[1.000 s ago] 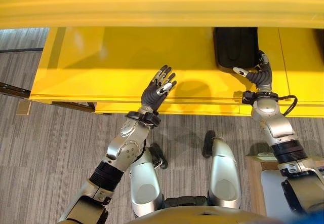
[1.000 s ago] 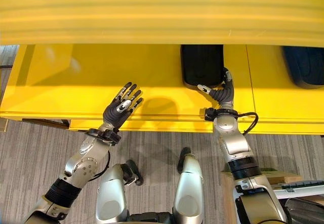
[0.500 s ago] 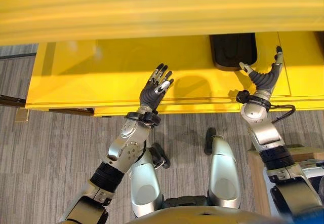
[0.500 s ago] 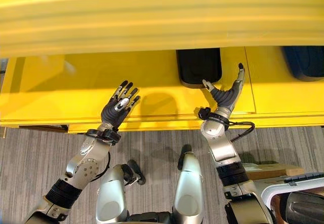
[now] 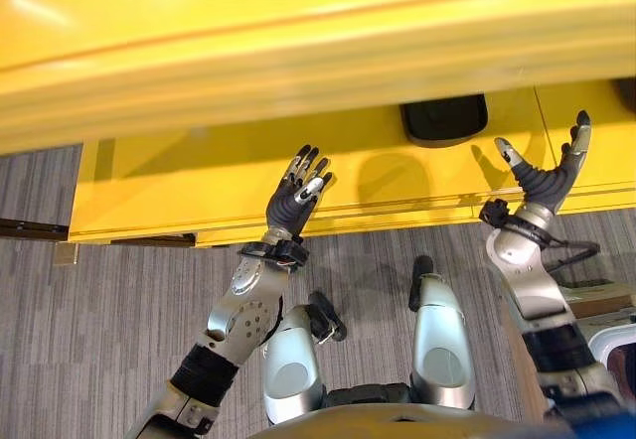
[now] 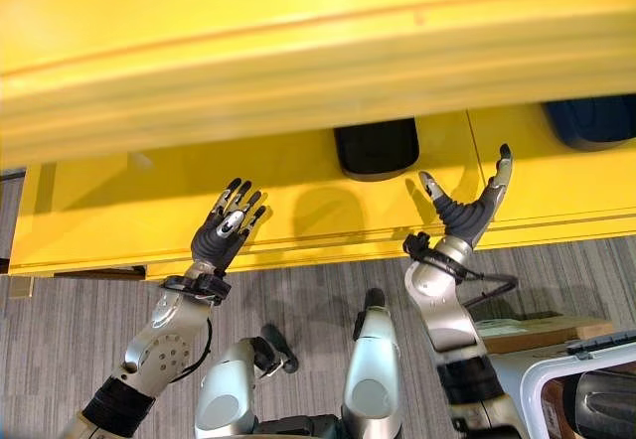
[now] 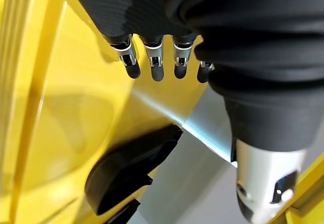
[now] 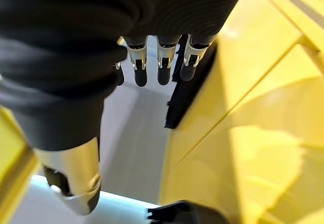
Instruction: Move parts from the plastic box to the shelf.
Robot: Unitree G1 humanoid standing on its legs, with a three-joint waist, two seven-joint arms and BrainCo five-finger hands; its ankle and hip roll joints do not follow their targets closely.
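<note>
A black part (image 5: 443, 121) lies on the lower yellow shelf (image 5: 199, 176), tucked under the upper shelf board (image 5: 298, 52); it also shows as the black part (image 7: 131, 171). My right hand (image 5: 547, 176) hovers open over the shelf's front edge, to the right of that part and apart from it, with nothing in it. My left hand (image 5: 296, 189) is raised open over the shelf's front middle, also holding nothing. A second dark part (image 6: 588, 121) rests further right on the shelf. The white-rimmed plastic box (image 6: 550, 384) sits at the lower right with a dark part (image 6: 608, 406) inside.
The upper shelf board overhangs most of the lower shelf, leaving a low gap. Grey carpet floor (image 5: 99, 290) lies in front of the shelf. A wooden stand (image 6: 527, 335) is beside the plastic box. The shelf's left half is bare.
My right hand moved away from the black part and drew back towards the shelf's front edge, fingers spread. The camera tilted, so the whole view shifted. The left hand barely moved.
</note>
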